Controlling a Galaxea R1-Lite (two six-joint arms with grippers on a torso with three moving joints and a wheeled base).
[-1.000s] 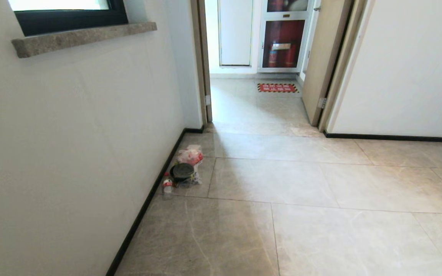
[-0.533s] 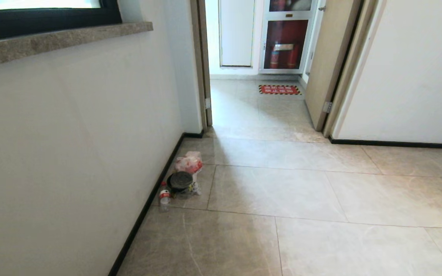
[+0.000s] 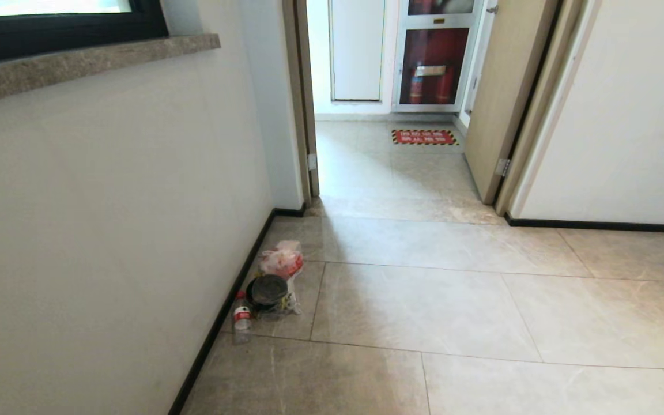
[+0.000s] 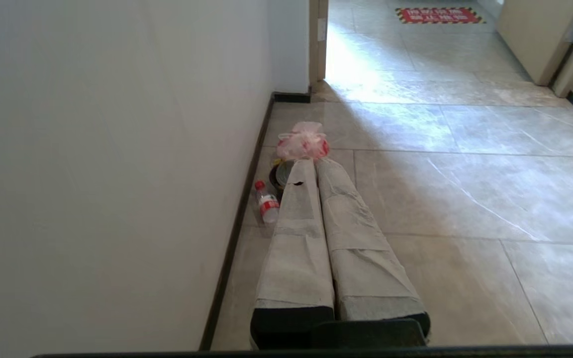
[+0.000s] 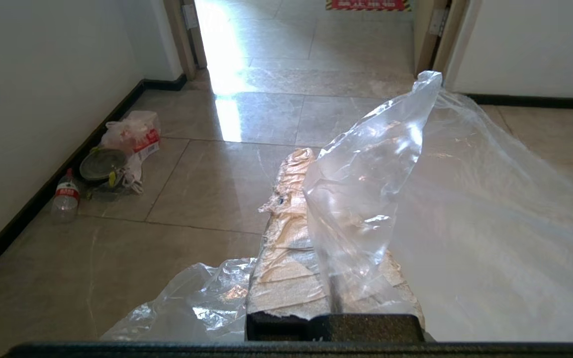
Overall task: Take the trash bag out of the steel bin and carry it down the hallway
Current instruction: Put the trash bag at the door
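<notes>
Your right gripper [image 5: 316, 199] is clamped on a clear plastic trash bag [image 5: 366, 174] that drapes over its taped fingers. Your left gripper [image 4: 314, 164] has its fingers pressed together, empty. Ahead in the hallway [image 3: 424, 288], a small pile of litter [image 3: 271, 282] and a water bottle [image 3: 242, 318] sit against the left wall's black skirting.

Small pile of junk on the floor [image 3: 424, 300] right against the left wall's black skirting [image 3: 222, 323]: clear bottle [image 3: 242, 317] with a red label standing nearest the skirting, round dark tin [image 3: 267, 290] just beside it, crumpled red-and-white bag [image 3: 282, 260] touching the tin's far side. Further off, open wood door [image 3: 502, 98], red floor sticker [image 3: 424, 137], glass-fronted cabinet [image 3: 437, 57] with red extinguishers. Stone sill [image 3: 78, 60] up on the left wall.
</notes>
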